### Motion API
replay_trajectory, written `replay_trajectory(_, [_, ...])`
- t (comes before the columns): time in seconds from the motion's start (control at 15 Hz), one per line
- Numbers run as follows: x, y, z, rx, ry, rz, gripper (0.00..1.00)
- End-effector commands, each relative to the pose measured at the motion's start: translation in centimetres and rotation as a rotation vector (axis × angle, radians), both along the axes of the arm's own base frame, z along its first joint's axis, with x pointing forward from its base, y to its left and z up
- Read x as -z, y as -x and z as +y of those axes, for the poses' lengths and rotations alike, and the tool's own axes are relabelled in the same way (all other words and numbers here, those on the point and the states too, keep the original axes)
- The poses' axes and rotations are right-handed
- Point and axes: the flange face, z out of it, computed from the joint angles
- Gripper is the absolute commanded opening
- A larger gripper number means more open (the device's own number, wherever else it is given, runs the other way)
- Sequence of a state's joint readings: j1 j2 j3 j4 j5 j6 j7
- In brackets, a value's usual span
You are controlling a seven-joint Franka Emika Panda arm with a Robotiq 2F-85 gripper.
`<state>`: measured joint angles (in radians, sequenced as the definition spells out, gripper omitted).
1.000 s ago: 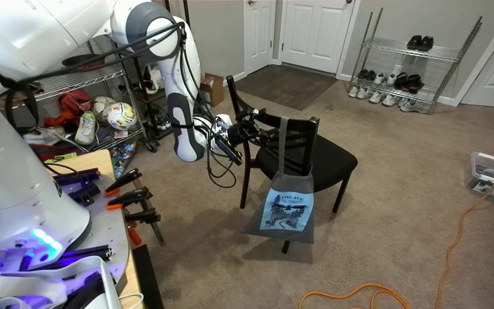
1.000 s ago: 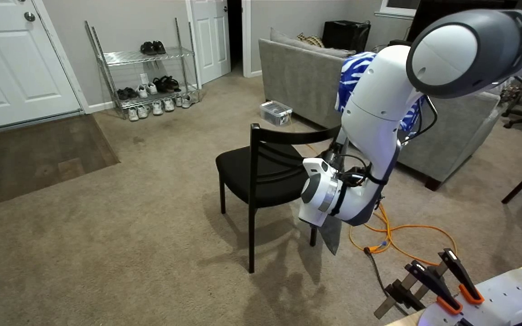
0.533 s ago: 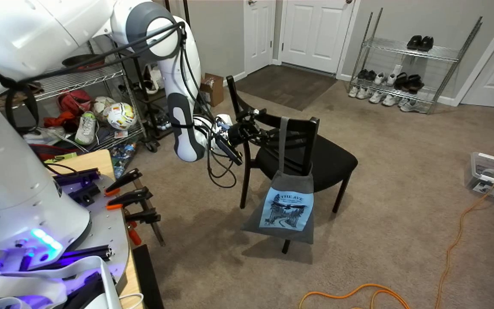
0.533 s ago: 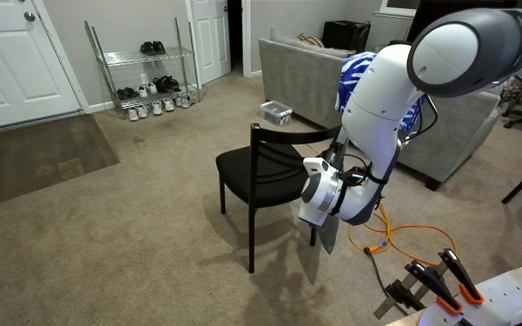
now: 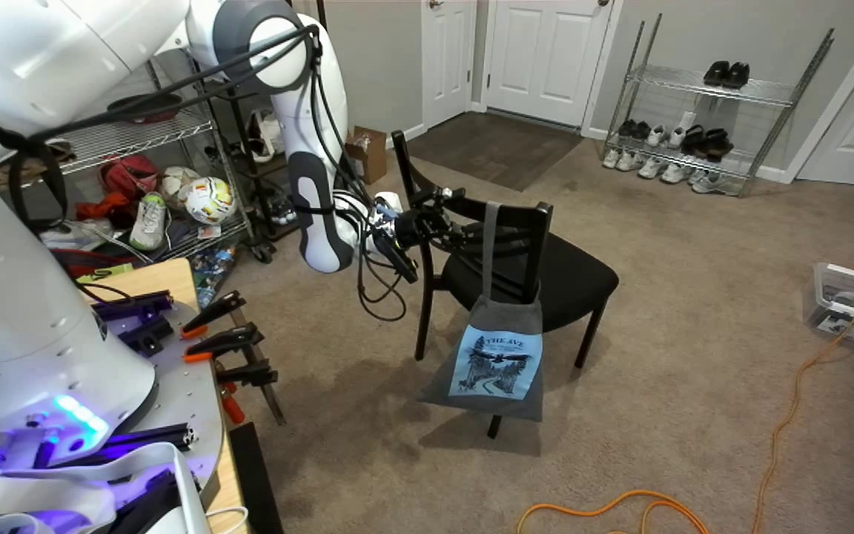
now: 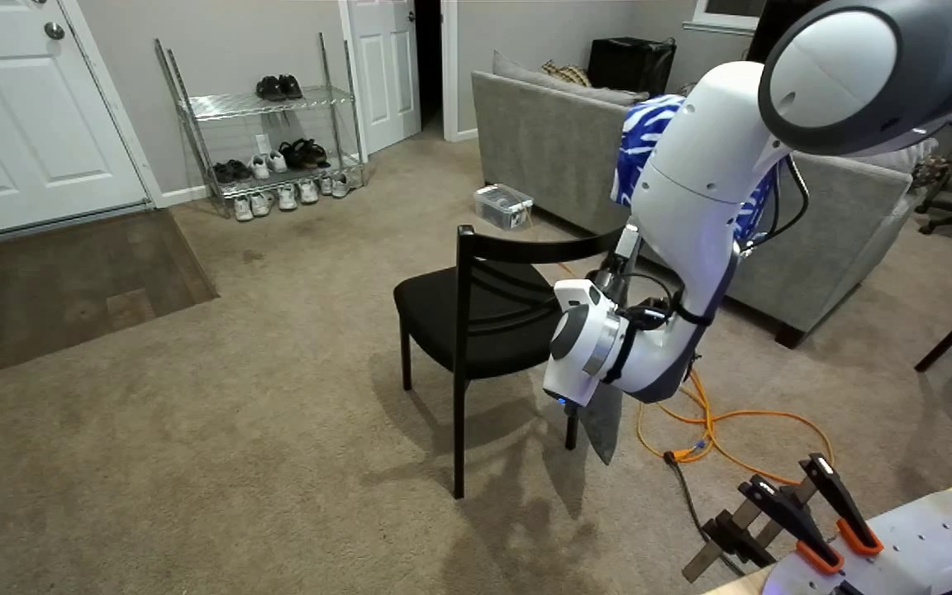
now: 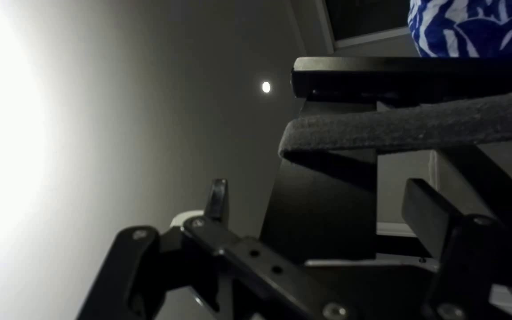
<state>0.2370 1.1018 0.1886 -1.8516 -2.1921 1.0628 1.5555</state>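
Hand (image 7: pixel 320 198) has its fingers (image 7: pixel 427 217) spread wide and grips nothing. Ahead of it is the black dining chair (image 6: pixel 505 326), whose top rail (image 7: pixel 322 213) crosses the gap between the fingers in the wrist view (depth there cannot be read). From that rail, below the hand, hangs the gray printed tote bag (image 5: pixel 495 363). Its strap (image 7: pixel 416 126) loops over the rail just beside the hand, apart from both fingers, between the hand and the chair's upright (image 7: pixel 371 78); the strap's long axis runs near vertical, roughly parallel to the line from finger to finger.

A grey sofa (image 6: pixel 542 140), beige carpet (image 6: pixel 236 430) and metal shoe rack (image 6: pixel 228 106) mark this as a home.
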Motion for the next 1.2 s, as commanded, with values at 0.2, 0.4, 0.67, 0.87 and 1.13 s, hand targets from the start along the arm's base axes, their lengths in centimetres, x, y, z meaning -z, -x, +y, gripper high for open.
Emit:
replay_trajectory(0.2, [-0.3,0.3,-0.6,-0.004,-0.127,0.168,1.0])
replay_trajectory(0.4, [-0.7,0.7,-0.5,-0.002,-0.146,0.19,1.0])
replay_trajectory(0.67, [-1.1,1.8,-1.0,0.007,-0.172,0.204,1.0])
replay_trajectory(0.87, [-1.3,2.5,-1.5,0.005,-0.176,0.208,1.0])
replay_trajectory(1.13, [-1.0,3.2,-2.3,0.015,-0.18,0.228,1.0])
